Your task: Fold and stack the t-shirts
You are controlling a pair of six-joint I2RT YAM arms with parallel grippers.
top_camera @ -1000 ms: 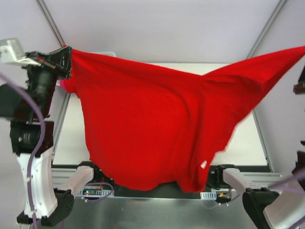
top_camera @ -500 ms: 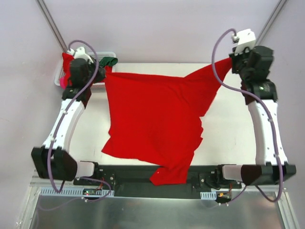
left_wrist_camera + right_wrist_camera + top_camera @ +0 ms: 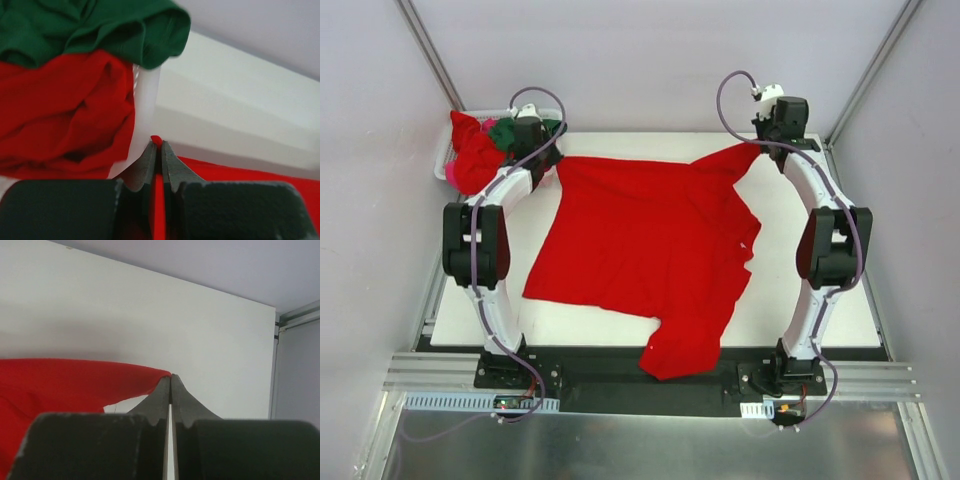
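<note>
White table (image 3: pixel 820 290) with a large red t-shirt (image 3: pixel 640 240) spread nearly flat, one end drooping over the near edge. Left gripper (image 3: pixel 156 145) is clamped on its far-left corner, just beside a white basket (image 3: pixel 147 115). Right gripper (image 3: pixel 170 380) is clamped on its far-right corner.

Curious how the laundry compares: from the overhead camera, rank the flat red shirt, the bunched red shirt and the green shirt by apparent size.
1. flat red shirt, by far the largest.
2. bunched red shirt.
3. green shirt, the smallest showing, but partly hidden and crumpled, so its rank against the bunched one is unsure.
</note>
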